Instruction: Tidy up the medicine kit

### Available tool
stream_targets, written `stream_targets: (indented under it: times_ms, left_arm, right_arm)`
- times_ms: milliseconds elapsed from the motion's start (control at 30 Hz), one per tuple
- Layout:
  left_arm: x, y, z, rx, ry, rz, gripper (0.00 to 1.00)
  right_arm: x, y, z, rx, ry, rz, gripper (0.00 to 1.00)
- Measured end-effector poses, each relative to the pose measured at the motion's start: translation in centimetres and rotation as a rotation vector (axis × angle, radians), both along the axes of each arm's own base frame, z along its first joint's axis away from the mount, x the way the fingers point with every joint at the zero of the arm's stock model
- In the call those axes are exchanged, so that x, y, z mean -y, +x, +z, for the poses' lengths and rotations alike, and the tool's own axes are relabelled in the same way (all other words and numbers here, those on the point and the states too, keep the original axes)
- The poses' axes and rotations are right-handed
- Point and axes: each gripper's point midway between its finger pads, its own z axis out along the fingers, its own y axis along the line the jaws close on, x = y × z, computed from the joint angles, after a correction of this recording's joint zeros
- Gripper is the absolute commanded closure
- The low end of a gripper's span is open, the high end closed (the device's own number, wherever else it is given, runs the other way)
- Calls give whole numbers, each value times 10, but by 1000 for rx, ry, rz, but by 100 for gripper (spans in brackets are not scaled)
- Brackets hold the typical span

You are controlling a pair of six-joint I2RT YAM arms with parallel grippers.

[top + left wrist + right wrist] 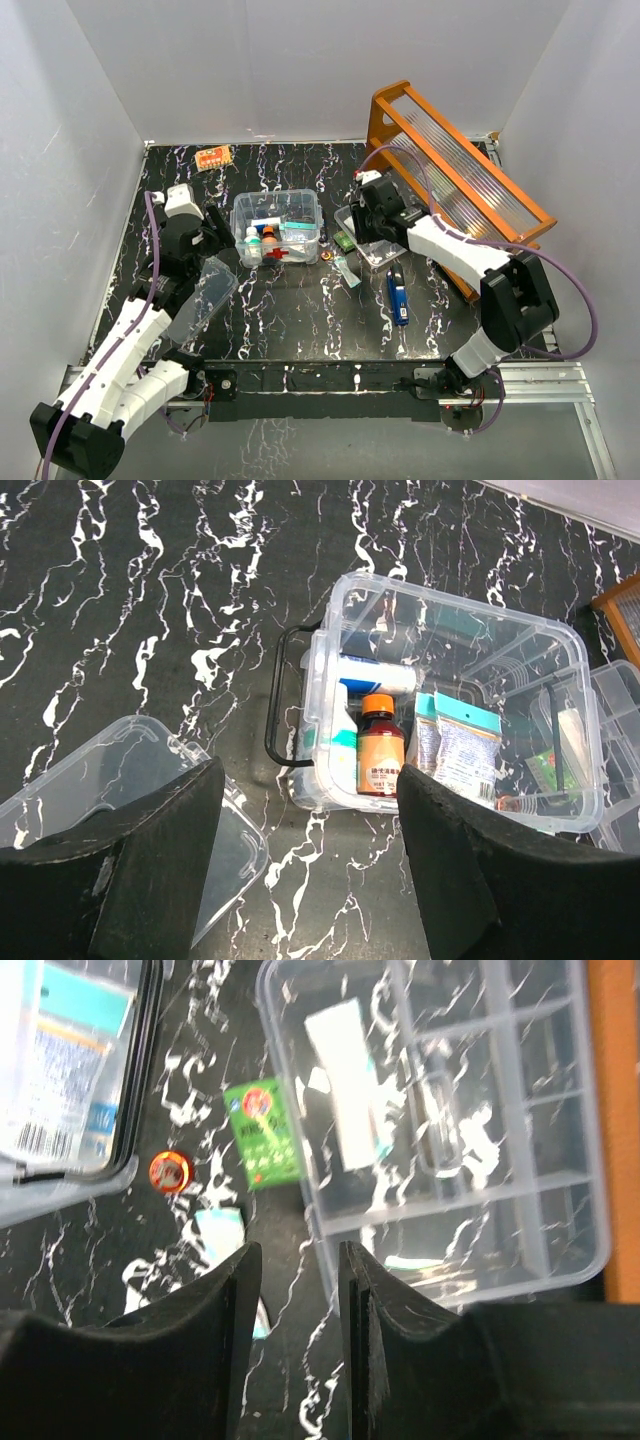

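Black marbled tabletop, white walls all round. The medicine kit (452, 602) sits open mid-table with an orange bottle (380, 755) and sachets inside. Its lid (90, 780) lies beside it under the left gripper (310, 810), jaws wide and empty. The right gripper (298, 1270) hovers at the divided tray (470, 1220) corner, jaws a crack apart, holding nothing. Looks mid-loading to me. Probably the green sachet (262, 1132) next, which needs a low, flat pinch.

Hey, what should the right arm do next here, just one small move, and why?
Probably move the right gripper toward the green packet. Its jaws stand slightly apart with nothing between them, and that packet lies loose on the table beside the divided tray, outside the medicine kit.
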Motion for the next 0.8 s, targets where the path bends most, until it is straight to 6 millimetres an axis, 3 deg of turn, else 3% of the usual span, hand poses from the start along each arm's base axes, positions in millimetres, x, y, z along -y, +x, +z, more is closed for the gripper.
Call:
stream_targets:
  times_ms: [300,800]
  left_arm:
    - [-16,-4,10,44,0,87,31]
    - [-20,-4,10,45,1,113,30]
  right_arm:
    - [-17,-56,-40,-152,28,58,66]
    - [-28,-68,-83,-265,-6,86,76]
